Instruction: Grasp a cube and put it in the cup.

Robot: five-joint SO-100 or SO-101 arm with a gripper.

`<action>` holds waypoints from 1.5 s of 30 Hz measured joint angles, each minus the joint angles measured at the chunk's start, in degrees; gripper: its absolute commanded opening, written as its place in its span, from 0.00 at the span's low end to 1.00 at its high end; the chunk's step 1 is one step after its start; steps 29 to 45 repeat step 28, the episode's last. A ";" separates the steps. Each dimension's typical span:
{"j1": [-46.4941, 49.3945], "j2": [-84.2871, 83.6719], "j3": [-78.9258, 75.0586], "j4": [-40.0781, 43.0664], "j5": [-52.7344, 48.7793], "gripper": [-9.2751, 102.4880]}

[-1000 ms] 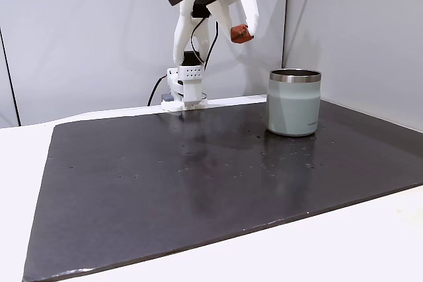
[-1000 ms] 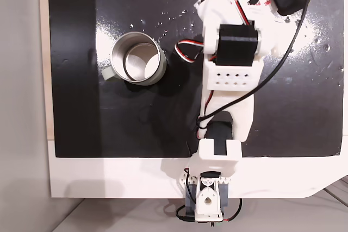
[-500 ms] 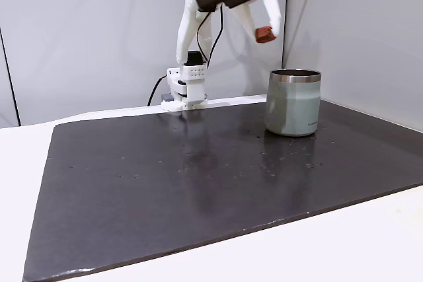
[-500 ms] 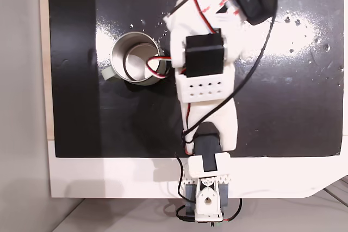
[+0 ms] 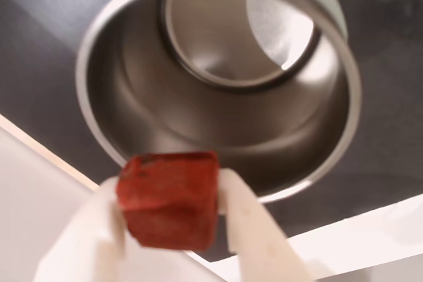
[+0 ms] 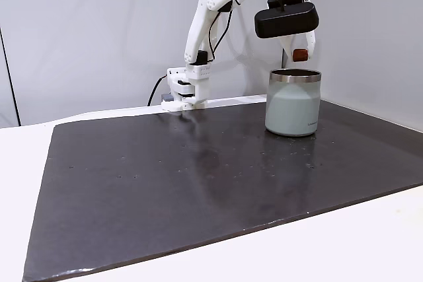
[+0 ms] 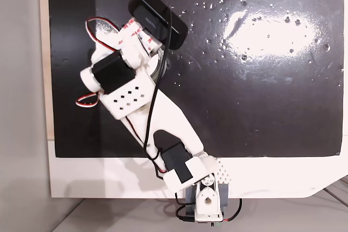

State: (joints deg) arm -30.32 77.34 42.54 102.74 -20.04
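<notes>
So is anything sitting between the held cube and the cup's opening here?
Nothing visible does. The pincer grips the cube just above the cup, and the wrist view shows the cup's steel interior bare, with no lid or object across its mouth.

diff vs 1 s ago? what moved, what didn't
The arm swung across toward the cup, carrying the cube. In a fixed view the gripper went from left of the cup, up high, to just above its steel rim. The wrist view has the cube pinched over the open cup. Nothing was released. The cup stayed put on the dark mat.
</notes>
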 measured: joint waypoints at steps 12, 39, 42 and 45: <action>-0.35 1.85 1.93 0.00 0.18 0.28; 0.53 2.55 2.02 0.00 0.18 0.29; 0.53 2.55 2.02 0.00 0.18 0.29; 0.53 2.55 2.02 0.00 0.18 0.29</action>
